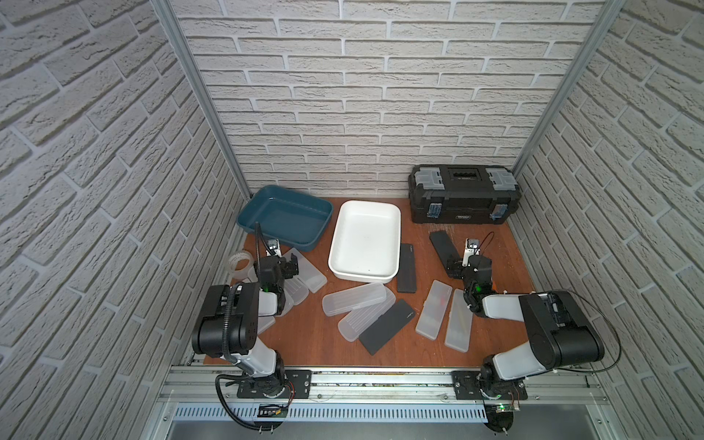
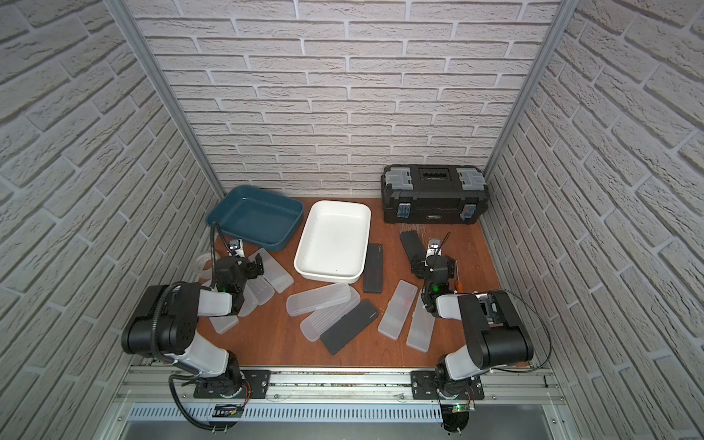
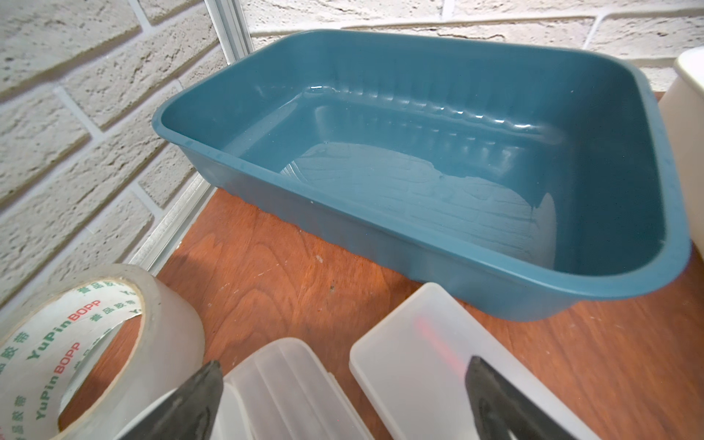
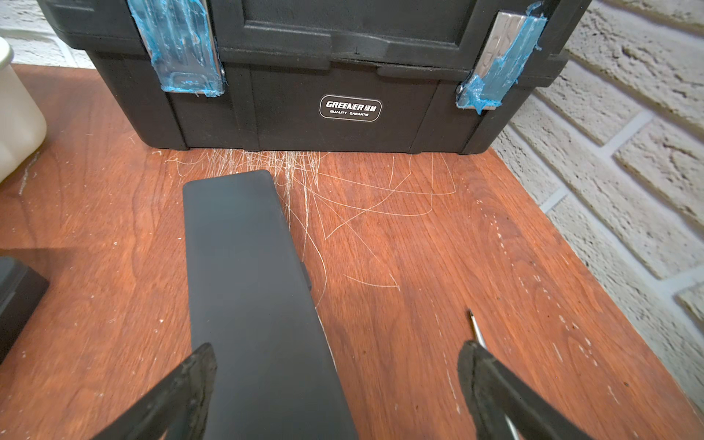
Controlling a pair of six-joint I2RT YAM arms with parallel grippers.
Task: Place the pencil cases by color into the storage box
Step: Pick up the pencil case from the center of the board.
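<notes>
Glossy teal plastic tray [image 3: 381, 244]; matt black case [image 4: 247, 285]; scratched wood tabletop [image 4: 419, 266].

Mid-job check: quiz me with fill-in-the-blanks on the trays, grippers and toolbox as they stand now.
The blue tray and the white tray are both ____.
The right gripper hangs open over a ____ pencil case.
The left gripper is open beside a roll of clear ____.
The toolbox lid is ____.
Missing: empty; black; tape; closed.

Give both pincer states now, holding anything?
Left pincer: open, holding nothing, above a frosted case.
Right pincer: open, holding nothing, above a black case.
</notes>
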